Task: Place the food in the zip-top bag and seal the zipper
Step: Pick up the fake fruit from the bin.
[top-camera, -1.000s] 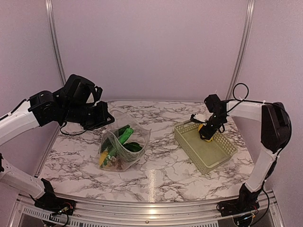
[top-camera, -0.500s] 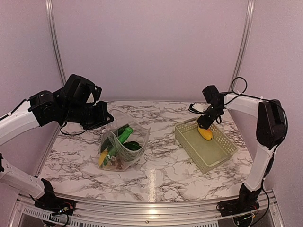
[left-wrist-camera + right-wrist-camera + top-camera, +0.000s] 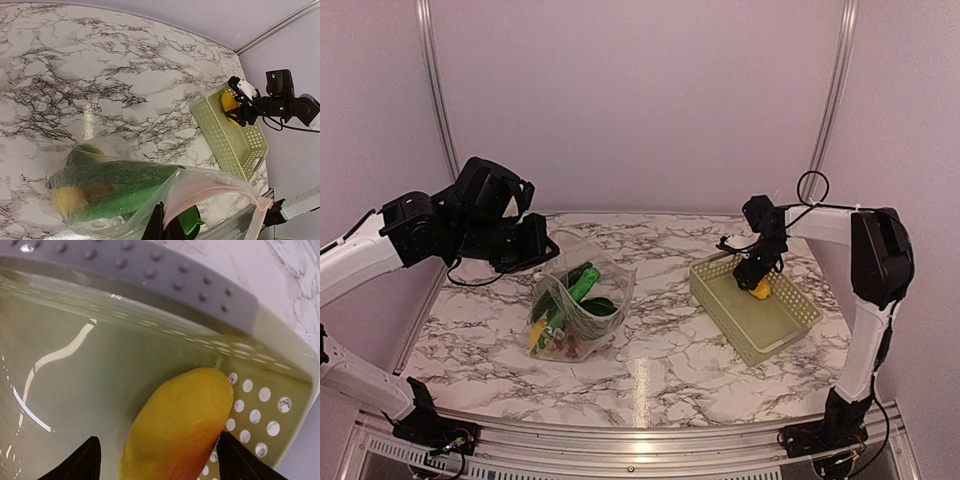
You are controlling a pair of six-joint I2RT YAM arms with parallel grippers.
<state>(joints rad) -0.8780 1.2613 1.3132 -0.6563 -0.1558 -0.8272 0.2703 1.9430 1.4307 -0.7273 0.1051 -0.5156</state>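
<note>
The clear zip-top bag [image 3: 582, 308] stands open on the marble table, holding the green leafy vegetable [image 3: 582, 283], a yellow fruit [image 3: 538, 333] and a brown lump [image 3: 565, 346]. My left gripper [image 3: 535, 247] is shut on the bag's top edge [image 3: 176, 205]; the pinkish zipper strip [image 3: 225, 192] arches open beside it. I see no slider tab. The orange-yellow oblong piece [image 3: 177, 425] lies in the basket's far corner. My right gripper [image 3: 160, 460] is open and straddles it, with the right fingertip [image 3: 235, 457] touching it. It also shows in the top view [image 3: 758, 279].
The pale green lattice basket [image 3: 775, 330] sits at the right, angled toward the front right; its perforated wall [image 3: 260, 410] is right behind the oblong piece. Purple walls close in the back and both sides.
My right gripper lifted off the oblong piece, left it in the basket, then came down again around it. The left gripper and bag have not moved.
</note>
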